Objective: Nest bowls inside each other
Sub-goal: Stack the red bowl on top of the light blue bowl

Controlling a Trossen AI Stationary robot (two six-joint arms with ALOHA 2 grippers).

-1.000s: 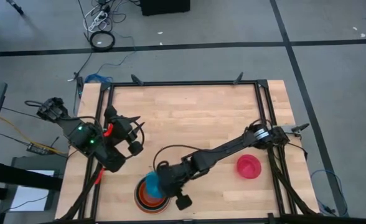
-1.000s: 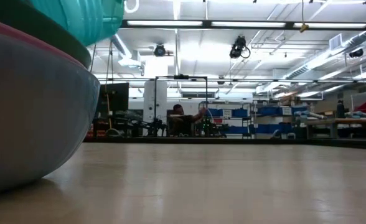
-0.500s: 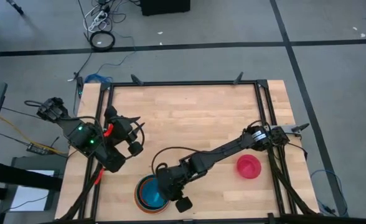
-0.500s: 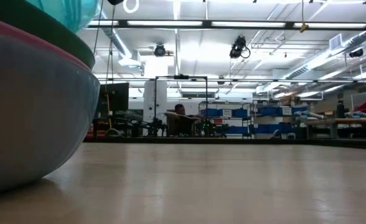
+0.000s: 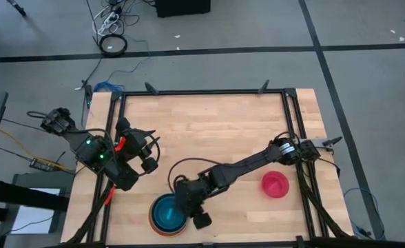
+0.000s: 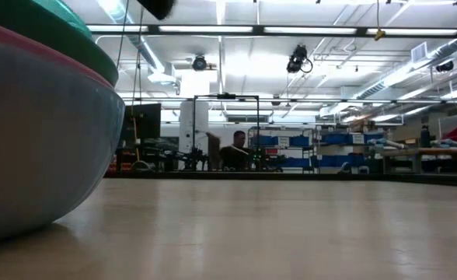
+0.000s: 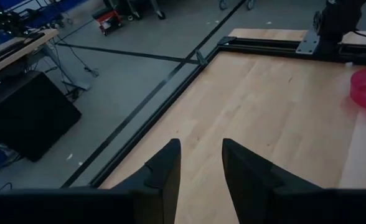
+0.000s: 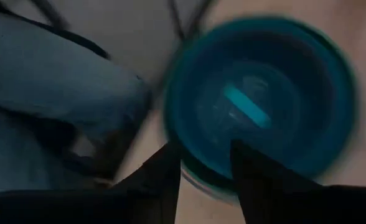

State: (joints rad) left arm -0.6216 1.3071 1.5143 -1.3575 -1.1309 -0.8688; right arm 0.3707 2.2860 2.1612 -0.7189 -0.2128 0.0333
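**Nesting nearly finished, one pink bowl still out**

Starting at our right gripper (image 5: pixel 193 210), we find it poised just above the near-side rim of the stack of bowls (image 5: pixel 168 213), at the front edge of the table (image 5: pixel 216 124). In its wrist view the two dark fingers (image 8: pixel 164 180) stand a little apart with nothing between them, and the round teal-blue bowl (image 8: pixel 264 102) lies just beyond their tips, so we judge that bowl to be sitting free in the stack and not gripped.

Moving outward, the stack reads from above as a cyan-blue bowl inside a darker teal rim, with an orange-red rim showing at the outer edge. The low view fills its left side with the stack's grey-blue outer wall (image 6: pixel 34 140), a pink band and a teal band above it. How many bowls sit inside we cannot count.

Farther right, well apart from the stack, a lone magenta-pink bowl (image 5: pixel 275 184) rests upright on the wood near the right arm's base. It also shows at the edge of the left wrist view. We see no other loose bowl.

Our left gripper (image 7: pixel 198 168) waits at the table's left edge, fingers parted and empty.

We judge the remaining work to be that single pink bowl.
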